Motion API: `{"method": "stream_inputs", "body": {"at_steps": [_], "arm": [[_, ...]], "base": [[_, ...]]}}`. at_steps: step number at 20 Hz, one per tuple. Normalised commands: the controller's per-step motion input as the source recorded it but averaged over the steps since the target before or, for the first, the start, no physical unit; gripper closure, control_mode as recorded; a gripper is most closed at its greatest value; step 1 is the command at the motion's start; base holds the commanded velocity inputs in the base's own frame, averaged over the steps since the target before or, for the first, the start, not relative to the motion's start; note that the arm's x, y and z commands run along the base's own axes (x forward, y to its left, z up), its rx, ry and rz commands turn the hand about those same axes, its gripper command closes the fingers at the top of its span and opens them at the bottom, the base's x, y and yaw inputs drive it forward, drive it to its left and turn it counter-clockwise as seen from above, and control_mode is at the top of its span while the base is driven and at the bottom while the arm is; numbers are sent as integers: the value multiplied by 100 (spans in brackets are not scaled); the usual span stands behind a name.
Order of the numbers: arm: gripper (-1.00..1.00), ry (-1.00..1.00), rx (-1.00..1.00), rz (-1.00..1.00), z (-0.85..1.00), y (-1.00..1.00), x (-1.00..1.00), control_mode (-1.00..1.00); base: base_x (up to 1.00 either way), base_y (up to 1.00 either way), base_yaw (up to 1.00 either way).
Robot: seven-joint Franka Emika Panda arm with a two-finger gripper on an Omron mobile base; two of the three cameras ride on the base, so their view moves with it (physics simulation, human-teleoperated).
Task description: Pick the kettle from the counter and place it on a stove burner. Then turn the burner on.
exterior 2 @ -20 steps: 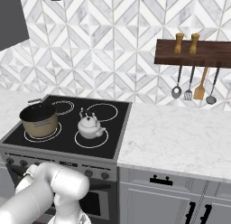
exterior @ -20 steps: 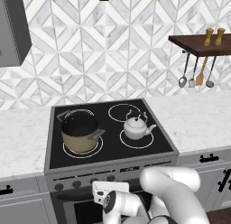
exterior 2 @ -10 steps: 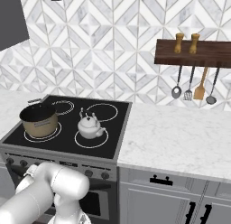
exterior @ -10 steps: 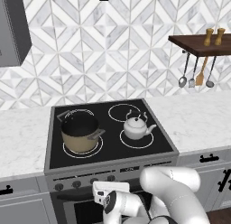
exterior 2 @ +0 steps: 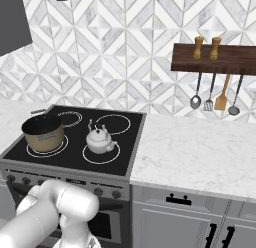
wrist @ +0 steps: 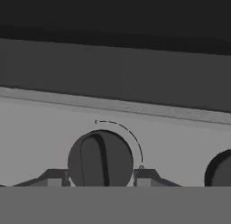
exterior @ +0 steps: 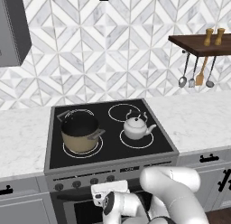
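The white-silver kettle point(exterior: 135, 127) point(exterior 2: 99, 139) stands upright inside the front right stove burner point(exterior: 136, 140) point(exterior 2: 101, 155) ring on the black cooktop. Nothing touches it. My gripper point(wrist: 100, 178) is low in front of the stove's control panel point(exterior: 131, 169). It is shut on a dark round stove knob point(wrist: 100, 159), with one fingertip against each side of it. A thin dial arc curves over the knob. The marble counter point(exterior: 198, 117) point(exterior 2: 200, 147) lies on both sides of the stove.
A tan pot point(exterior: 80, 133) point(exterior 2: 44, 133) with a black inside sits on the front left burner. Another knob point(wrist: 220, 170) shows at the right edge of the hand view. A wooden shelf point(exterior 2: 215, 59) with hanging utensils is on the right wall.
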Motion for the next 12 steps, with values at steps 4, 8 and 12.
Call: {"method": "stream_inputs", "body": {"at_steps": [4, 8, 12], "arm": [[100, 0, -45, 14, 2, 37, 0, -100], [100, 0, -49, 19, 0, 41, 0, -100], [100, 0, -47, 21, 2, 39, 0, -100]], "base": [[0, 0, 0], [0, 0, 0], [0, 0, 0]]}}
